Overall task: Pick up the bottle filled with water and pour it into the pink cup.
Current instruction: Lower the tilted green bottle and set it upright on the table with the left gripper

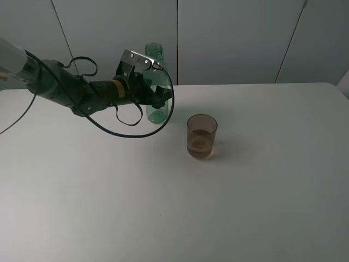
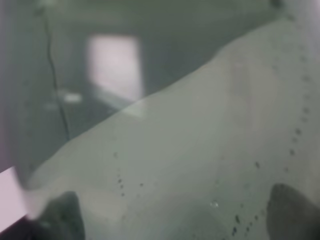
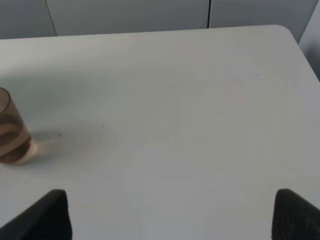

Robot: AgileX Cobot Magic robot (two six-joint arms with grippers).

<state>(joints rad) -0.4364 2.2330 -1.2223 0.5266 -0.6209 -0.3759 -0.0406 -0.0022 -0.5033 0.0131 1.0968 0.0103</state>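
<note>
The green-tinted bottle [image 1: 154, 55] stands upright on the white table [image 1: 262, 180] at the back, left of centre, with no cap. My left gripper [image 1: 157, 99] reaches in from the left and sits around the bottle's middle. In the left wrist view the bottle [image 2: 200, 125] fills the picture, and the fingertips [image 2: 62, 217] stand wide apart on either side of it. The pink cup [image 1: 202, 136] stands upright to the right and in front of the bottle, with some liquid in its bottom. It also shows in the right wrist view [image 3: 11, 134]. My right gripper [image 3: 172, 215] is open and empty over bare table.
Grey wall panels [image 1: 234, 38] run behind the table's far edge. A black cable [image 1: 128, 132] loops down from the left arm close to the table. The table's right corner [image 3: 285, 32] shows in the right wrist view.
</note>
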